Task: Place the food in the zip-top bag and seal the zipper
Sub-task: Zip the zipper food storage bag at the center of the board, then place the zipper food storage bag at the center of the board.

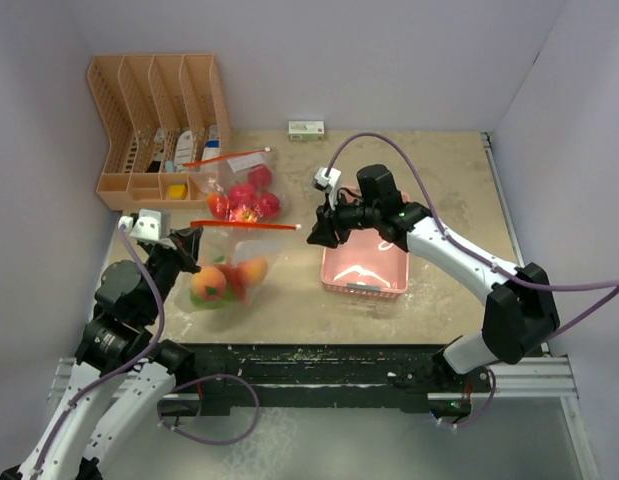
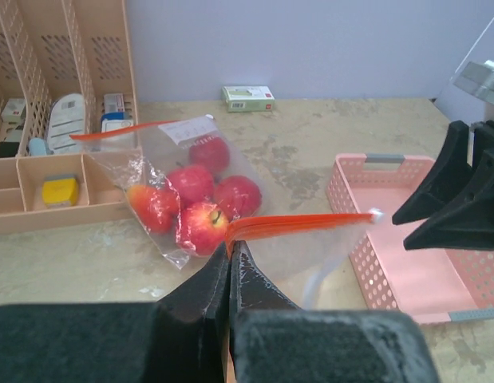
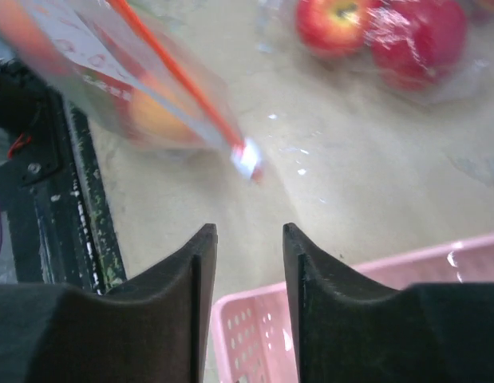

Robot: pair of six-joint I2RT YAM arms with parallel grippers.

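Your left gripper (image 2: pixel 231 254) is clamped tight on the left end of the orange zipper (image 2: pixel 306 223), jaws pressed together with the strip between them, holding that top edge up off the table (image 1: pixel 444 185). Your right gripper (image 3: pixel 248 239) is open, jaws parted with nothing between them, hanging just past the zipper's right end and above the far-left corner of the basket (image 1: pixel 365 289). Now the field, big to small: the table is a mottled tan slab. At its far-left corner stands the peach-coloured rack (image 1: pixel 154 115), its slots and front trays holding small odds and ends. The pink basket sits right of centre, about midway between the front and back edges. The bag (image 1: pixel 235 262) you are holding hangs down from the zipper to the table, clear plastic, lying between the left gripper and the basket. A second bag (image 1: pixel 241 190) lies beyond it, just in front of the rack, with its own orange zipper on the far side. Inside the held bag are two orange peaches (image 1: pixel 209 284) with a red piece between them. The second bag holds a cluster of red apples (image 2: pixel 203 226). Far back near the wall sits a small green-and-white box (image 1: pixel 306 129). Smallest of all, the pale slider (image 3: pixel 248 159) sits at the zipper's right end, just ahead of your right fingertips. Whether the zipper is sealed, you cannot tell from here.
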